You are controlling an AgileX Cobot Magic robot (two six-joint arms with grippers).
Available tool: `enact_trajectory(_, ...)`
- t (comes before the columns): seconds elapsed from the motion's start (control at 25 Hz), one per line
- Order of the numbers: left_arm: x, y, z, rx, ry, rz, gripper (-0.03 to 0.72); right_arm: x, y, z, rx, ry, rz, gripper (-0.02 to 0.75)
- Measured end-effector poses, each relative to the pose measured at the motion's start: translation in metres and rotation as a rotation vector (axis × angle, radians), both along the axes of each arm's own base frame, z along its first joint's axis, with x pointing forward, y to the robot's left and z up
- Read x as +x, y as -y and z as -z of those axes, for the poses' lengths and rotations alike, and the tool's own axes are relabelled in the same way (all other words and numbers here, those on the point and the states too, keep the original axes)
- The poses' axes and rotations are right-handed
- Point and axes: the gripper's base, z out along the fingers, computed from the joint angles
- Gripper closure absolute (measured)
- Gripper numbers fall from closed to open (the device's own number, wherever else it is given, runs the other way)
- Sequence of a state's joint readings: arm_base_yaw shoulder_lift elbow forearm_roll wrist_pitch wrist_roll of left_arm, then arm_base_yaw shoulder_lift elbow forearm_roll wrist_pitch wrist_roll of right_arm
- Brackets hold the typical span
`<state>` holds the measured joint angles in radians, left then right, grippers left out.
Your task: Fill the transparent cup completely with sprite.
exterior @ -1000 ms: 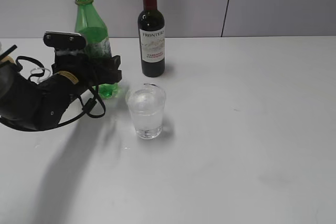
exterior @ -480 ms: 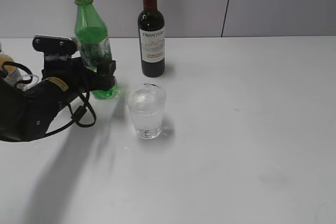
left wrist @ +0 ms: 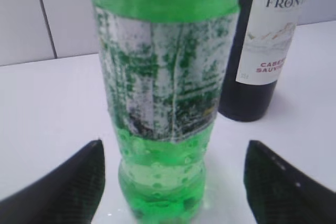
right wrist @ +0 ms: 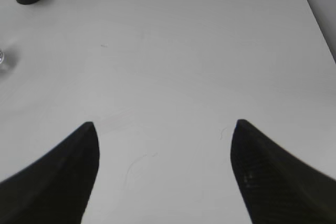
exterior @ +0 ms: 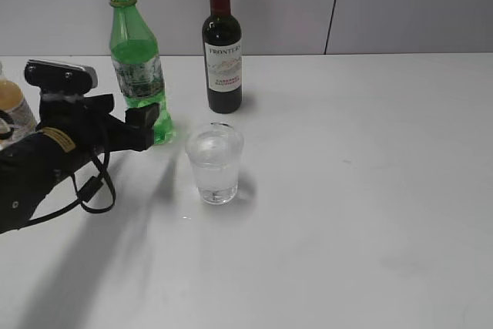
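Now the cup [exterior: 215, 164] is standing upright on the table [exterior: 370, 213], near the middle, a little to the near right of the green bottle [exterior: 137, 63] and in front of the wine bottle [exterior: 222, 42]. Its mouth is pointing up and its long axis is vertical. Clear liquid is reaching high inside it, so the filling is looking nearly or fully done, but the exact level under the rim is hard to read.

The green bottle is standing upright at the far left, open mouth up, with liquid reaching up above the label. It is probably fairly heavy and its thin plastic wall will give under pressure. The wet label zone may be slippery, so the middle of the body, around the label, seems the best place to hold it, with a moderate squeeze.

The left gripper [left wrist: 173, 182] is just in front of this bottle, its fingers [left wrist: 68, 182] spread wide on both sides of the lower body and not touching it. The cup is thin and full, so it is easy to spill; better not to push it.

The right gripper [right wrist: 163, 177] is hanging over bare table at the right, fingers also spread, holding nothing.
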<state>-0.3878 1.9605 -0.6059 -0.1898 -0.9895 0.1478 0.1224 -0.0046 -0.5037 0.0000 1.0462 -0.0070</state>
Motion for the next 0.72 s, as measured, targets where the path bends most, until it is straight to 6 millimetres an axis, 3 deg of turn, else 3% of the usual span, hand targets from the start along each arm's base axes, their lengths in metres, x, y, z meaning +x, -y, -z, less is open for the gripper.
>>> enact_trajectory(0.36, -0.013, -0.004, -0.043, 0.07, 0.003, 0.038, 0.095, 0.0, 0.0, 0.0, 0.0, 0.0, 0.0, 0.148)
enact_trajectory(0.72, -0.03, -0.003, -0.062, 0.205, -0.255, 0.143, 0.1, 0.0, 0.0, 0.0, 0.0, 0.0, 0.0, 0.148)
